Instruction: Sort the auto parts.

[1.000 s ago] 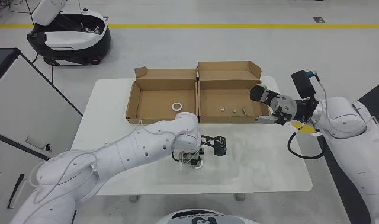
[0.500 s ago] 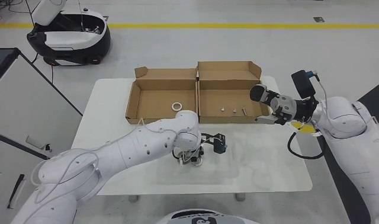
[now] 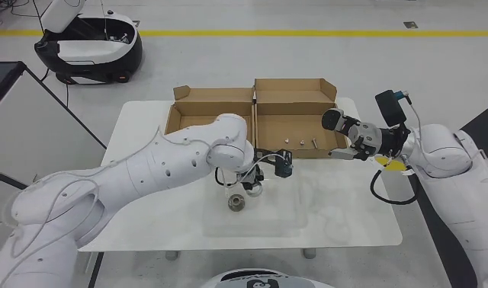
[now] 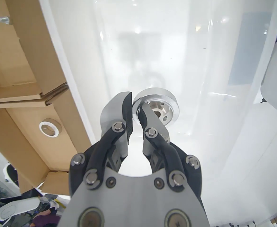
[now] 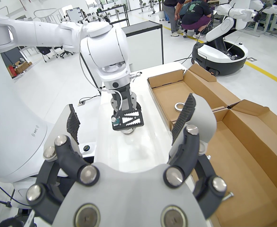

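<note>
- The table (image 3: 358, 212) takes up the middle of the top view, and a clear mat (image 3: 290, 219) lies on its lower centre.
- 2 open boxes stand side by side, touching, along the table's upper edge: the left box (image 3: 210, 96) and the right box (image 3: 293, 86).
- The left gripper (image 4: 134, 102) is at the centre of the top view, just below where the 2 boxes meet, above the mat. It is clamped on the rim of the hub (image 4: 163, 100), with 1 finger outside the rim and 1 inside the recess.
- The right gripper (image 3: 331, 137) hangs by the right box's right wall, right of centre in the top view. Its fingers stand wide apart.
- The hub, a silver disc with a bore in its middle, is above the mat; I cannot tell whether it touches it.
- The ring (image 4: 48, 129), white, lies flat on the left box's floor, at the lower left of the left wrist view.
- 3 small metal parts (image 3: 302, 143) lie in a row on the right box's floor, near its lower wall in the top view.
</note>
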